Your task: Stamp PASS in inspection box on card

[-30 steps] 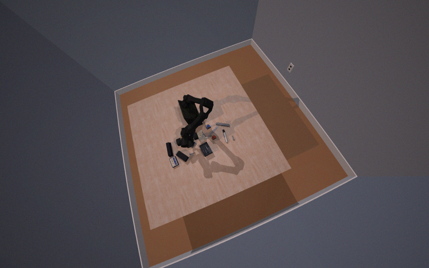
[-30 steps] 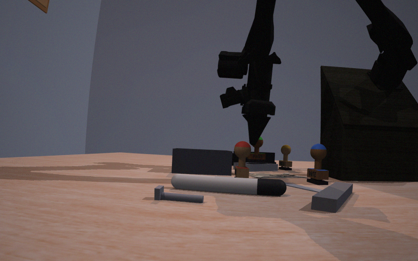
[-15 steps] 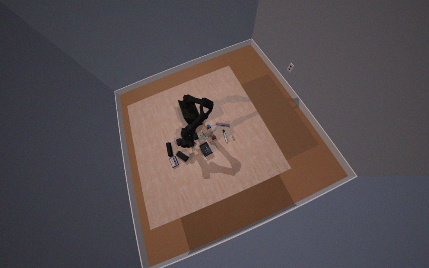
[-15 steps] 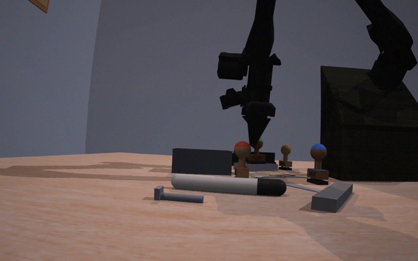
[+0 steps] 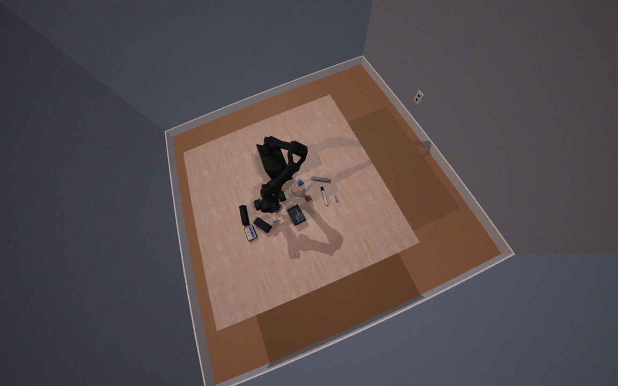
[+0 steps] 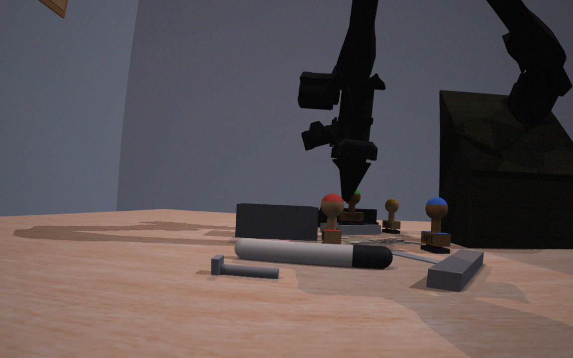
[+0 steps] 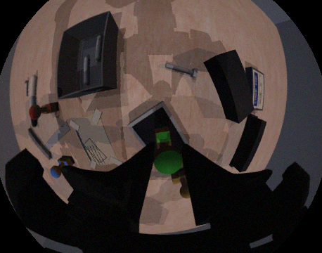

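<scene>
My gripper (image 6: 350, 195) points straight down and is shut on the knob of the green-topped PASS stamp (image 6: 351, 210). The stamp stands upright, and its base is down on the dark ink pad (image 6: 353, 225), which has a grey rim. In the wrist view the green knob (image 7: 168, 161) sits between my fingers, with the pad (image 7: 155, 123) just beyond it. The white inspection card (image 7: 92, 149) lies flat to the left of the pad; in the exterior view the card (image 6: 382, 240) is a thin sliver.
A red-topped stamp (image 6: 332, 218), a yellow-topped stamp (image 6: 391, 216) and a blue-topped stamp (image 6: 435, 225) stand around the pad. A marker (image 6: 313, 253), a bolt (image 6: 243, 268), a grey bar (image 6: 454, 269) and a dark box lie in front. A black tray (image 7: 88, 56) lies further out.
</scene>
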Controlling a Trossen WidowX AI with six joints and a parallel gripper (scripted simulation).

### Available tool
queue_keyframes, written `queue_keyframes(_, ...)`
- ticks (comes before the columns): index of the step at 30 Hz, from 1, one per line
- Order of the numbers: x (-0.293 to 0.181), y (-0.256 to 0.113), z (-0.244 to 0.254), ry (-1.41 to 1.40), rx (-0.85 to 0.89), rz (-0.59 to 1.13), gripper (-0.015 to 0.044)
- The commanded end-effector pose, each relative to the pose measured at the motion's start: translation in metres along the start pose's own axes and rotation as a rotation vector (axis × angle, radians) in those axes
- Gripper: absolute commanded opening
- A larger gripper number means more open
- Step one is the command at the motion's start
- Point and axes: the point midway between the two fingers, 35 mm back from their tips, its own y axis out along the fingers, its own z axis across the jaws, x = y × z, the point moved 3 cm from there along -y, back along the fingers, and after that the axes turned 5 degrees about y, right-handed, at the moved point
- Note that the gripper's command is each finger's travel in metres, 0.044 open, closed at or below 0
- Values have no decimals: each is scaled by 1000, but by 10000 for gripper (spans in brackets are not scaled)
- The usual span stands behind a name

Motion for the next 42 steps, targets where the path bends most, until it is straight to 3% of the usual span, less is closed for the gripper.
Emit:
queue_keyframes(1, 0, 1, 1, 0, 3, -2, 0)
queue_keyframes(42, 0, 2, 1, 0, 3, -2, 0)
